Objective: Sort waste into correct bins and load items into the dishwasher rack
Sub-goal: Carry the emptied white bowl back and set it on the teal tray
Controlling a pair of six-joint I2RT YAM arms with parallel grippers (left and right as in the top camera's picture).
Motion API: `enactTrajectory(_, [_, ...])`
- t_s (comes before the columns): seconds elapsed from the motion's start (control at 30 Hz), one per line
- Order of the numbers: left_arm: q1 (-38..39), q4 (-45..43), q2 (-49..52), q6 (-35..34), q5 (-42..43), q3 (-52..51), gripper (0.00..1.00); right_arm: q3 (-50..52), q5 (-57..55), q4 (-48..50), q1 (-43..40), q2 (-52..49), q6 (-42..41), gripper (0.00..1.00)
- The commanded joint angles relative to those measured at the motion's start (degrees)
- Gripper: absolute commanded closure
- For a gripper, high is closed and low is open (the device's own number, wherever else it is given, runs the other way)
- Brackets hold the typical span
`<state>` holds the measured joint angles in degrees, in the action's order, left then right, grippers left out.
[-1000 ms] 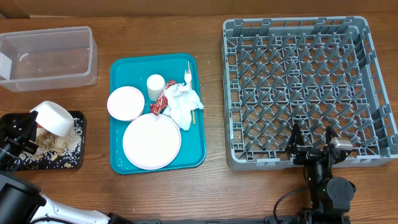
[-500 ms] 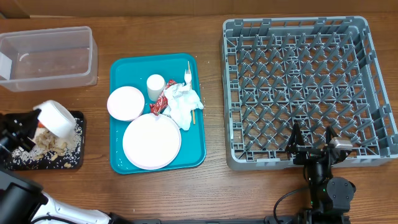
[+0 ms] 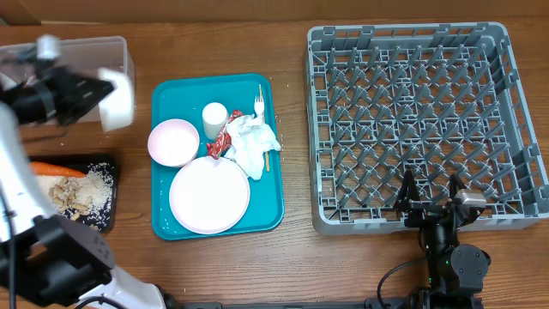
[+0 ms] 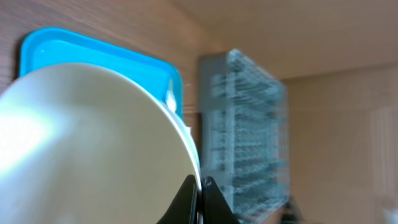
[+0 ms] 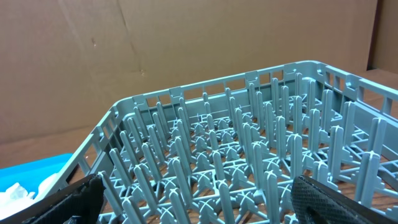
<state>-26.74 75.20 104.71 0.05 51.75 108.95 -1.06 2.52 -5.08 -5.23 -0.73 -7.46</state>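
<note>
two end effectors, one load in hand.

- left end effector (image 4: 199, 193): clamped shut on the rim of a small white round bowl (image 3: 116, 99). it is carried in the air between the clear plastic rectangular tub (image 3: 94, 51) and the flat teal serving tray (image 3: 163, 94). the bowl is blurred in the overhead view, so its tilt cannot be told.
- right end effector (image 3: 429, 193): jaws wide apart, holding nothing, poised at the near wall of the large square grey plastic dishwasher rack (image 3: 412, 51).
- shallow black rectangular tray (image 3: 112, 215): holds an orange carrot (image 3: 56, 169), white rice (image 3: 99, 176) and beige food scraps (image 3: 73, 199).
- on the teal tray:
  - round pale-pink plate (image 3: 208, 195)
  - small pink bowl (image 3: 171, 142)
  - small white cylindrical cup (image 3: 214, 118)
  - small red-and-white wrapper (image 3: 221, 137)
  - crumpled white napkin (image 3: 255, 142)
  - white plastic fork (image 3: 257, 107)
  - thin wooden stick (image 3: 266, 159), its long axis running along the tray's length
- rack: no dishes seen among its pegs.
- governing relation: the rack lies well to the right of the held bowl, beyond the full width of the teal tray. the left arm holds the bowl, but the right arm is nearer the rack. judged: loading needs a long crossing to the right over the tray's contents, above the rack wall.
</note>
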Motion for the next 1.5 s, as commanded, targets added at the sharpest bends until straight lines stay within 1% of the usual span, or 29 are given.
enactTrajectory(0.0, [10.8, -5.0, -1.3, -13.0, -24.8, 1.5, 0.96, 0.6, -0.5, 0.4, -0.2, 0.6, 0.2, 0.00])
enactTrajectory(0.03, [15.0, -7.8, -1.0, -14.5, -30.9, 1.5, 0.96, 0.6, -0.5, 0.4, -0.2, 0.6, 0.2, 0.00])
enactTrajectory(0.07, [17.2, -9.4, -0.9, -15.2, -34.3, 1.5, 0.96, 0.6, -0.5, 0.4, -0.3, 0.6, 0.2, 0.00])
enactTrajectory(0.1, [20.5, -11.8, -0.5, -15.8, -40.2, 1.5, 0.96, 0.6, -0.5, 0.4, -0.3, 0.6, 0.2, 0.00])
enactTrajectory(0.13, [22.6, -13.2, -0.3, -16.0, -43.9, 1.5, 0.96, 0.6, -0.5, 0.4, -0.2, 0.6, 0.2, 0.00])
enactTrajectory(0.2, [27.4, -16.7, 0.6, -16.6, -54.2, 1.5, 0.96, 0.6, -0.5, 0.4, -0.3, 0.6, 0.2, 0.00])
enactTrajectory(0.3, [32.4, -19.0, 2.7, -17.1, -68.6, 1.5, 0.96, 0.6, -0.5, 0.4, -0.3, 0.6, 0.2, 0.00])
enactTrajectory(0.33, [33.1, -19.5, 3.5, -17.2, -71.1, 1.5, 0.96, 0.6, -0.5, 0.4, -0.2, 0.6, 0.2, 0.00])
enactTrajectory(0.4, [33.6, -20.7, 5.7, -17.2, -73.4, 1.5, 0.96, 0.6, -0.5, 0.4, -0.3, 0.6, 0.2, 0.00])
enactTrajectory(0.7, [32.8, -22.0, 13.2, -16.8, -69.7, 1.5, 0.96, 0.6, -0.5, 0.4, -0.3, 0.6, 0.2, 0.00])
enactTrajectory(0.9, [32.8, -23.0, 17.7, -16.8, -64.4, 1.5, 0.96, 0.6, -0.5, 0.4, -0.2, 0.6, 0.2, 0.00])
enactTrajectory(1.0, [32.8, -22.9, 19.3, -16.8, -63.3, 1.5, 0.96, 0.6, -0.5, 0.4, -0.3, 0.6, 0.2, 0.00])
enactTrajectory(1.27, [32.9, -22.9, 20.5, -16.8, -59.9, 1.4, 0.96, 0.6, -0.5, 0.4, -0.3, 0.6, 0.2, 0.00])
enactTrajectory(1.47, [32.9, -22.1, 20.5, -16.9, -60.2, 1.0, 0.96, 0.6, -0.5, 0.4, -0.2, 0.6, 0.2, 0.00])
